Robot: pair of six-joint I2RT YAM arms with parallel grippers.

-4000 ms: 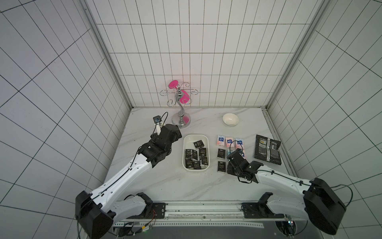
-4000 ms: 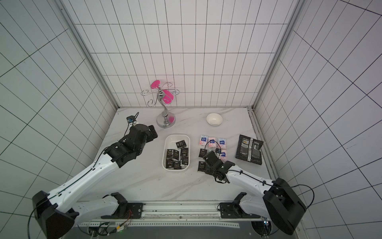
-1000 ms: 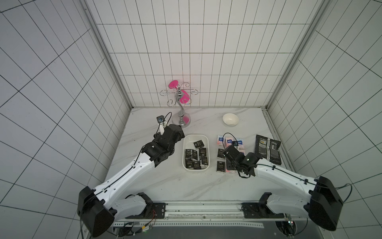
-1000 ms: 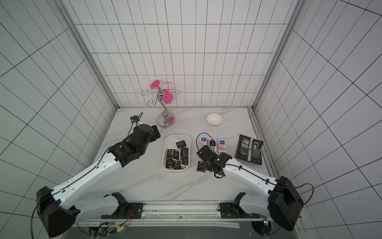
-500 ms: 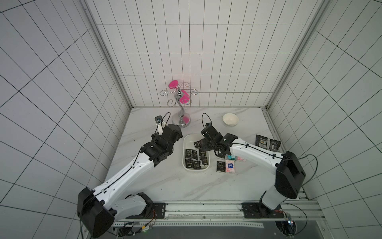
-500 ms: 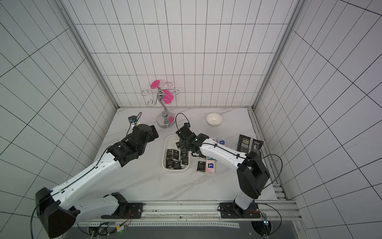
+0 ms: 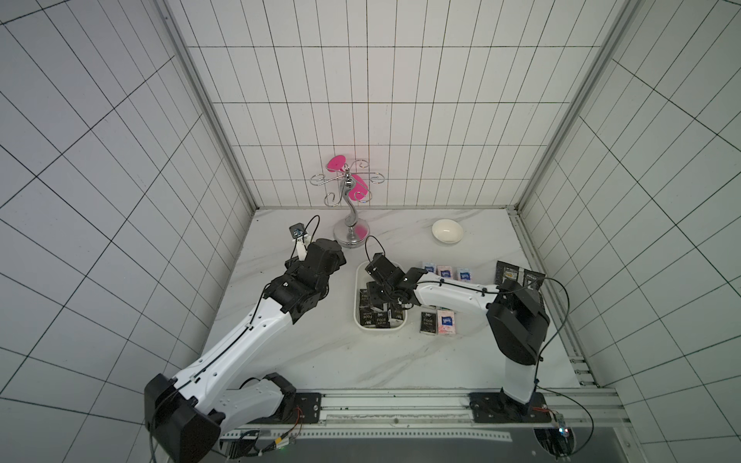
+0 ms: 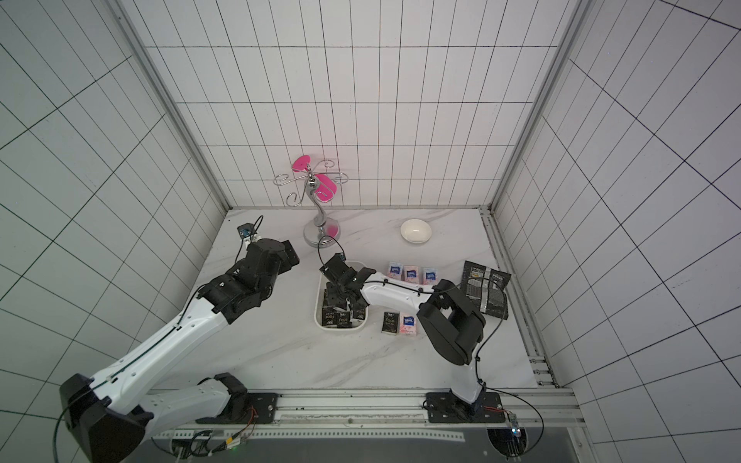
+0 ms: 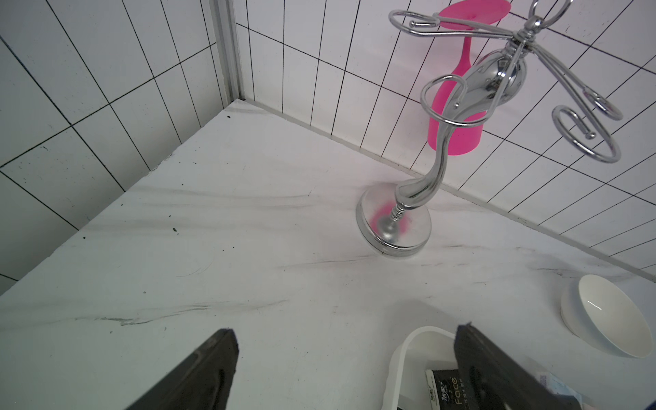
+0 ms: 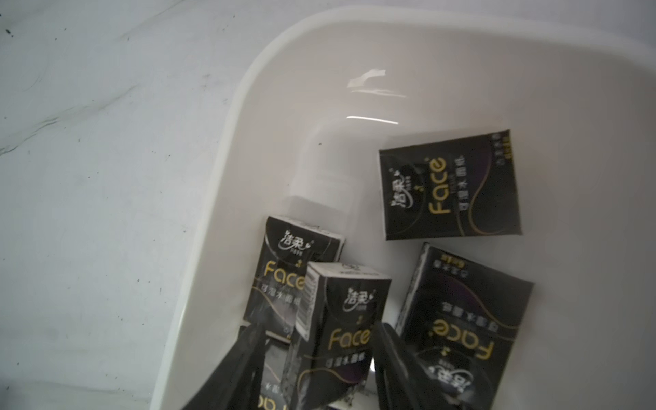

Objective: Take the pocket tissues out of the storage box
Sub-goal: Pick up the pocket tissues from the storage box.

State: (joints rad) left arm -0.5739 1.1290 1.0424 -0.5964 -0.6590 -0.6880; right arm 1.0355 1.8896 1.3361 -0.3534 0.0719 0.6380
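Note:
The white storage box (image 7: 381, 328) (image 8: 339, 328) sits mid-table in both top views and holds several black "Face" pocket tissues (image 10: 447, 184). My right gripper (image 10: 321, 326) (image 7: 378, 297) reaches down inside the box, open. One black pack (image 10: 340, 319) stands tilted on edge between its fingers. One finger is at the pack's edge; a gap shows on the other side. More packs lie on the table right of the box: a pale row (image 7: 445, 271), plus a black one (image 7: 428, 322) and a pink one (image 7: 446, 322). My left gripper (image 9: 346, 332) (image 7: 335, 260) hovers open and empty left of the box.
A chrome stand (image 7: 351, 236) with pink cups rises behind the box near the back wall. A small white bowl (image 7: 447, 231) sits at the back right. Black foil pouches (image 7: 517, 276) lie by the right wall. Tiled walls close in three sides.
My right arm swung from the packs on the table over to the box and dipped its gripper in around a black pack. The left arm hardly moved.

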